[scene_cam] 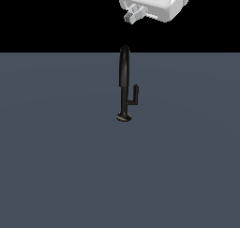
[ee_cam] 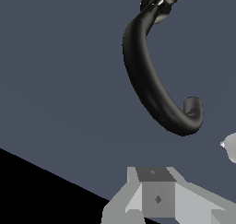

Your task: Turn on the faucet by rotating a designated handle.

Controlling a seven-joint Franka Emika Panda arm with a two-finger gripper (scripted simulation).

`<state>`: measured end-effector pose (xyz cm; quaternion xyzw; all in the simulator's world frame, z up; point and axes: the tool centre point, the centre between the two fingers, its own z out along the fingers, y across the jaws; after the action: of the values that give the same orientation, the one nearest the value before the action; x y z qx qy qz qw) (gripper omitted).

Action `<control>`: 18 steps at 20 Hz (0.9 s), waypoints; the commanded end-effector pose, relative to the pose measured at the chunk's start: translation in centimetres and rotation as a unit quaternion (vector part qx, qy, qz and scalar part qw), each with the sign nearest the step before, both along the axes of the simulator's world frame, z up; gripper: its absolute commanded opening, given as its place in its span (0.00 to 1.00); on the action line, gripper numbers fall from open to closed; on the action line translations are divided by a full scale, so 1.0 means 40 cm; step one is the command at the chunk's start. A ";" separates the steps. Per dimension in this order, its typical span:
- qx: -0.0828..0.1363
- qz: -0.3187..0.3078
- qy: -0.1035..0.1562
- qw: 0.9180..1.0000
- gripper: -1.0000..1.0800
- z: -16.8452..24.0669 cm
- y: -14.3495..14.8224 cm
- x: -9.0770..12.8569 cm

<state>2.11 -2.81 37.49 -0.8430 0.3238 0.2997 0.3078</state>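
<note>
A glossy black faucet (scene_cam: 124, 77) with an arched spout is seen upright on the matte grey floor (scene_cam: 56, 166). Its short L-shaped handle (scene_cam: 134, 95) branches toward the exterior view's right. The white, blocky gripper (scene_cam: 135, 13) hangs above, apart; its spread cannot be told.

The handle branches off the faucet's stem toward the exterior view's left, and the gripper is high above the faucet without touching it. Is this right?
Not quite. In the exterior view the handle branches off the stem toward that view's right, not its left. The rest holds: the gripper is high above the faucet without touching it.
</note>
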 end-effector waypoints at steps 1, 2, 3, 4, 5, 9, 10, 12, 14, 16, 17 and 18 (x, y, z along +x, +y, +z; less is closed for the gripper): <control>0.021 -0.020 0.019 0.999 0.00 -0.032 -0.012 0.030; 0.029 -0.028 0.027 0.999 0.00 -0.045 -0.017 0.042; 0.038 -0.037 0.035 0.998 0.00 -0.059 -0.022 0.054; 0.046 -0.045 0.043 0.997 0.00 -0.073 -0.027 0.065; 0.055 -0.054 0.052 0.996 0.00 -0.087 -0.032 0.076; 0.090 -0.089 0.086 0.988 0.00 -0.151 -0.052 0.119; 0.099 -0.098 0.094 0.986 0.00 -0.168 -0.057 0.130; 0.118 -0.117 0.112 0.980 0.00 -0.204 -0.067 0.150; 0.138 -0.137 0.131 0.972 0.00 -0.242 -0.076 0.169; 0.157 -0.157 0.150 0.963 0.00 -0.283 -0.085 0.186; 0.167 -0.167 0.160 0.958 0.00 -0.304 -0.089 0.195; 0.177 -0.177 0.169 0.953 0.00 -0.325 -0.092 0.202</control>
<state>9.70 -6.27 25.73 -0.6618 0.4467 0.4209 0.4304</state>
